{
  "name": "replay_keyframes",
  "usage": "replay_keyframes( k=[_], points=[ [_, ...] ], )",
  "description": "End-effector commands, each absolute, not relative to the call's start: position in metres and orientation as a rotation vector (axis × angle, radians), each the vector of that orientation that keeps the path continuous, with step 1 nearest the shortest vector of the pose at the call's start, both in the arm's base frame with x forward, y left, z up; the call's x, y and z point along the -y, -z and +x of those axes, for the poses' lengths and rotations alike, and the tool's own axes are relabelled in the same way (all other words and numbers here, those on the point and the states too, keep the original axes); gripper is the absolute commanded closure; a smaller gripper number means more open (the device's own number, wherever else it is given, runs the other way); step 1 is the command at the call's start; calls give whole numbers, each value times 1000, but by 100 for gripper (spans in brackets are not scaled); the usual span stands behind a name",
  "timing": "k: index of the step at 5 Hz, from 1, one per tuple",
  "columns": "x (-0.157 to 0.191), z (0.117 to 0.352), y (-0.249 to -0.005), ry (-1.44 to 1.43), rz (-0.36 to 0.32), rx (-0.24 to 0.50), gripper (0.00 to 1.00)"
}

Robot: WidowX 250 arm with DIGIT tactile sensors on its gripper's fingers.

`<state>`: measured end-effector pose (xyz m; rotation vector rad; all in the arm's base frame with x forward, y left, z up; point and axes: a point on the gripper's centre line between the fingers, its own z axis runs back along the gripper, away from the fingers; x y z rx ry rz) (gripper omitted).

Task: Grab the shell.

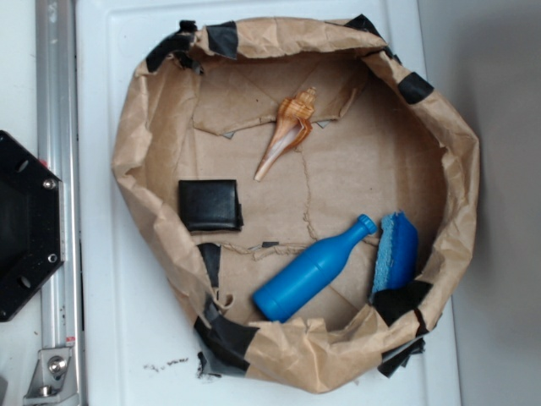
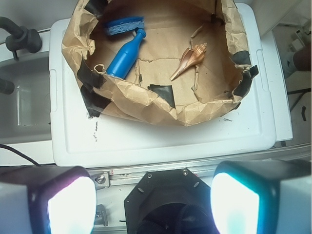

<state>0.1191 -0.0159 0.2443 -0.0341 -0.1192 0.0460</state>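
The shell (image 1: 288,128), orange-tan and cream with a knobby wide end and a long point, lies on the floor of a brown paper bowl (image 1: 135,144), toward the far side in the exterior view. The wrist view shows the shell (image 2: 189,59) at the upper right inside the same paper bowl (image 2: 146,100). My gripper (image 2: 153,202) is open, its two fingers wide apart at the bottom corners, nothing between them. It hovers high over the robot base, well short of the bowl. The gripper does not show in the exterior view.
Inside the bowl lie a blue bottle (image 1: 311,269), a blue sponge (image 1: 394,251) and a black folded wallet (image 1: 210,205). The bowl rests on a white lid (image 1: 127,338). A black robot base (image 1: 24,224) and a metal rail (image 1: 57,101) stand at the left.
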Motion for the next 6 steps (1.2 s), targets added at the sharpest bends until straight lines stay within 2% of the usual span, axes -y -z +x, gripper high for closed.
replay_keyframes(
  k=[1,2,3,4,5,6],
  points=[
    [16,119,-244,-46,-34,119,0],
    [-19,169,-194,-178,6,186,0],
    [-21,222,-159,-189,24,365,0],
    [-27,248,-149,-380,-12,485,0],
    [-40,272,-119,-571,-10,443,0],
    [-60,288,-88,-684,19,391,0]
  ],
)
